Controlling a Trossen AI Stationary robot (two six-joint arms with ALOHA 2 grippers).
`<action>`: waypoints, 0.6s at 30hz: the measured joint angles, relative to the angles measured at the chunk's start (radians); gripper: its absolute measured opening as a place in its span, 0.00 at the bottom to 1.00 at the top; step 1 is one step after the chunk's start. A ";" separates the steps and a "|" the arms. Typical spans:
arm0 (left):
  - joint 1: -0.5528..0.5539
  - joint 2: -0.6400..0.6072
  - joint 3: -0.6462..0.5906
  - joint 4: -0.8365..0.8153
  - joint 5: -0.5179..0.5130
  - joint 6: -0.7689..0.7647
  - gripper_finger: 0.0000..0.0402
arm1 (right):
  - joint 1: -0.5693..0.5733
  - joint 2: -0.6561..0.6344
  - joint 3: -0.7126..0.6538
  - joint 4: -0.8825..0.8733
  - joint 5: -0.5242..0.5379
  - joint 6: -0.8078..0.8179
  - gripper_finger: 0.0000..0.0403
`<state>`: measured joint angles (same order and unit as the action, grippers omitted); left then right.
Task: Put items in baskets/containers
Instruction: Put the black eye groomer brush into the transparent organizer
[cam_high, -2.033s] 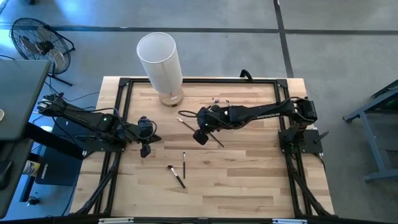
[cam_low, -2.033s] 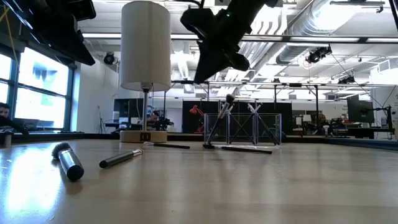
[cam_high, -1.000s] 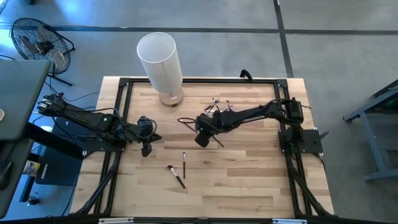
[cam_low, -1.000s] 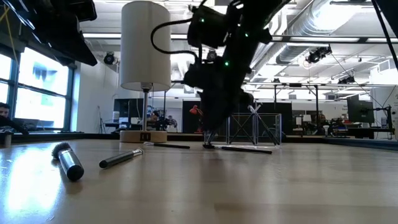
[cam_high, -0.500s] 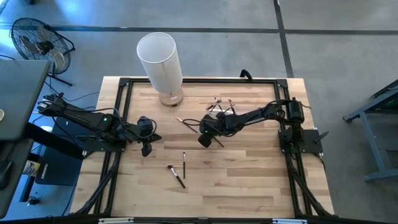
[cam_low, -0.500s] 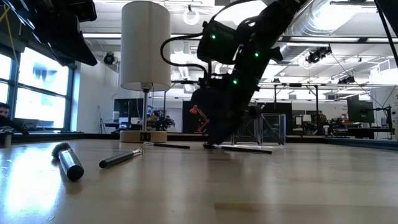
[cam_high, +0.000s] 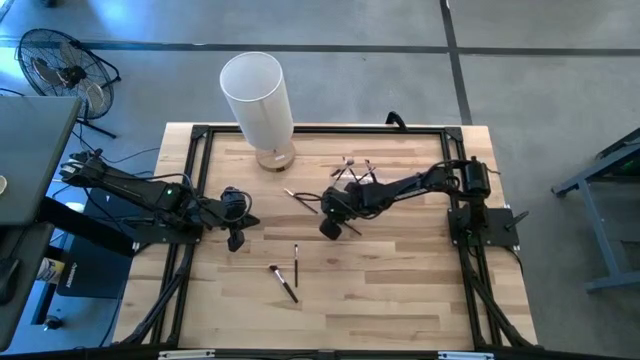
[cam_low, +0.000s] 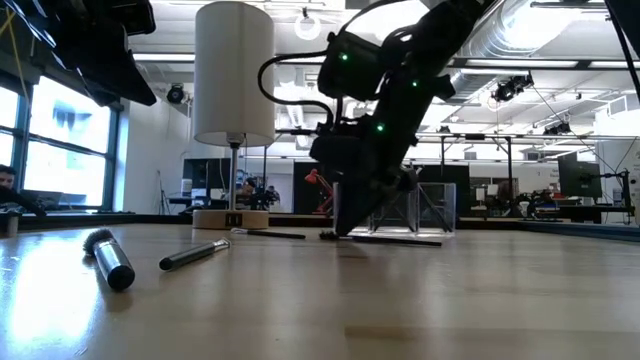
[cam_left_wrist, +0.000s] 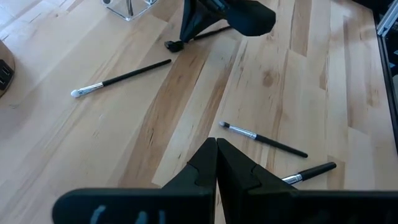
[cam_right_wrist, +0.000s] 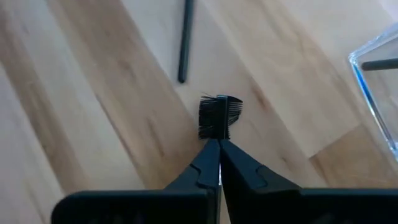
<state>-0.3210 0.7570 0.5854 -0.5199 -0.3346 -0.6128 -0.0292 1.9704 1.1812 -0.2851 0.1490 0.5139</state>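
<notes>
My right gripper (cam_high: 331, 226) is down at the table's middle, shut just above a dark brush (cam_high: 347, 229) that lies near the clear plastic holder (cam_high: 352, 172). The holder has several brushes standing in it and also shows in the low view (cam_low: 425, 208). Loose brushes lie flat on the wood: one (cam_high: 302, 200) left of the holder and two (cam_high: 296, 264) (cam_high: 283, 283) nearer the front. My left gripper (cam_high: 235, 241) is shut and empty, above the table's left side. My right gripper is empty over the brush, just behind its bristle-and-comb head (cam_right_wrist: 217, 117), which sticks out past the shut fingertips (cam_right_wrist: 214, 152). The fingers slant down from the table's right side. The handle (cam_low: 395, 240) lies along the table; the fingers hide part of it.
A tall white cylinder on a wooden base (cam_high: 257, 92) stands at the far left of the table. A black frame rail (cam_high: 320, 130) runs round the table top. Bare wood lies at the front right (cam_high: 400, 290).
My right gripper has come down from above the table to the end of the brush beside the holder. It has since stayed at about the same spot, low down. The left arm has kept still.
</notes>
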 joint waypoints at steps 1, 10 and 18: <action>0.000 0.000 0.000 0.000 0.000 0.000 0.00 | 0.003 -0.005 0.000 -0.002 0.001 -0.003 0.02; 0.000 0.000 0.001 0.000 0.000 0.002 0.00 | 0.023 -0.070 0.002 -0.039 0.042 -0.040 0.00; 0.000 0.000 0.001 0.001 0.003 0.002 0.00 | 0.021 -0.078 0.002 -0.049 0.031 -0.059 0.00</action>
<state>-0.3210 0.7567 0.5861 -0.5194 -0.3313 -0.6109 -0.0087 1.8923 1.1828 -0.3340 0.1795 0.4553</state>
